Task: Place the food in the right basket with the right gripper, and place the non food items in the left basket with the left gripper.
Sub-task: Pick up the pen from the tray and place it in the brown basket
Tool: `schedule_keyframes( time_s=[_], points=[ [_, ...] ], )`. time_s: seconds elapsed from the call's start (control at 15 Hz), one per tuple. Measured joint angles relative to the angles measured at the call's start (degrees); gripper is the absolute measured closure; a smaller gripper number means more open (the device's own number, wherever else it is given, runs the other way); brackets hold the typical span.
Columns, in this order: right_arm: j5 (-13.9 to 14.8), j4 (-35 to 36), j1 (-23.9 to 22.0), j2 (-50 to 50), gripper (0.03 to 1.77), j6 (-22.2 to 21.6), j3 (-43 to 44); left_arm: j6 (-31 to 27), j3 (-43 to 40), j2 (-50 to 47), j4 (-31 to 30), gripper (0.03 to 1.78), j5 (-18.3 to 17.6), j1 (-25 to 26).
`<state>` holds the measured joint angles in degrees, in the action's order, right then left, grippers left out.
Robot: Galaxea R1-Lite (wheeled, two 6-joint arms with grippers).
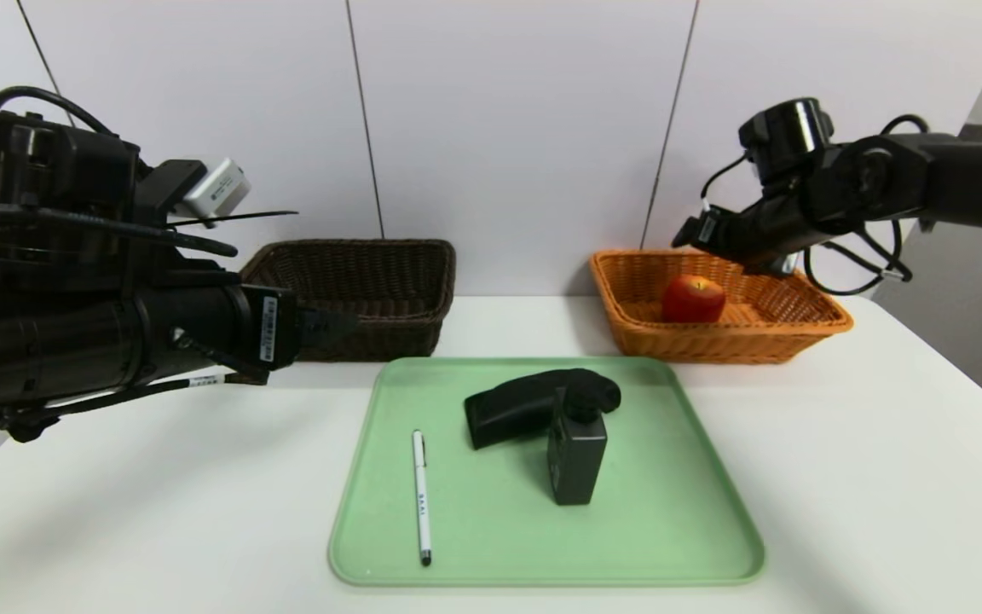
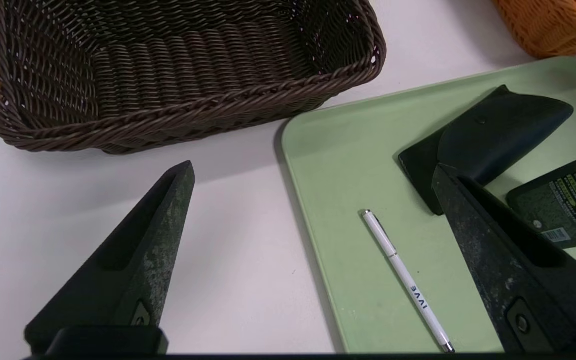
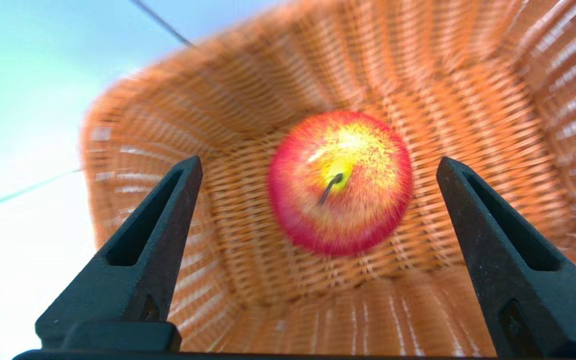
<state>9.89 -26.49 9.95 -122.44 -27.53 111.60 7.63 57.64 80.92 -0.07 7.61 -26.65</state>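
We see the red apple [image 1: 693, 299] inside the orange wicker basket [image 1: 721, 343]. Above it, the right gripper [image 3: 319, 165] is spread apart, released from the fruit. The left gripper [image 2: 313, 167], parked near the dark brown wicker basket [image 1: 372, 339], is likewise parted and holds nothing. On the green tray [image 1: 661, 546] we find the white pen [image 1: 421, 499], the black bottle [image 1: 576, 460] and, behind it, what appears to be a black scanner-like device [image 1: 512, 405].

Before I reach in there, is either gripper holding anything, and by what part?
Nothing is held: the right gripper is open above the apple, and the left gripper is open beside the tray.
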Motion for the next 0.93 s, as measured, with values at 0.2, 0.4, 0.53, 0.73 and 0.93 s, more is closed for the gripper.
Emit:
schedule_keyframes(
  time_s=[0.2, 0.4, 0.53, 0.73, 0.93],
  points=[
    [0.4, -3.4, 1.3, 7.0, 0.15, 2.8, 0.0, 1.2, 3.3, 0.0, 5.6, 0.12, 0.4, -1.6],
    [0.7, -10.1, 3.4, 15.7, 0.13, 7.2, 0.1, 4.6, 7.9, 0.6, 13.4, 0.12, 3.1, -5.8],
    [1.2, -16.5, 4.3, 21.6, 0.12, 10.7, 0.1, 6.3, 10.1, 1.7, 18.3, 0.12, 5.0, -9.4],
    [1.4, -25.1, 4.5, 27.9, 0.11, 10.4, -0.3, 7.2, 10.9, 4.2, 22.2, 0.12, 7.5, -13.4],
    [1.4, -32.5, 4.5, 31.7, 0.11, 9.4, -0.5, 9.6, 13.1, 7.9, 26.4, 0.12, 7.8, -15.5]
  ],
)
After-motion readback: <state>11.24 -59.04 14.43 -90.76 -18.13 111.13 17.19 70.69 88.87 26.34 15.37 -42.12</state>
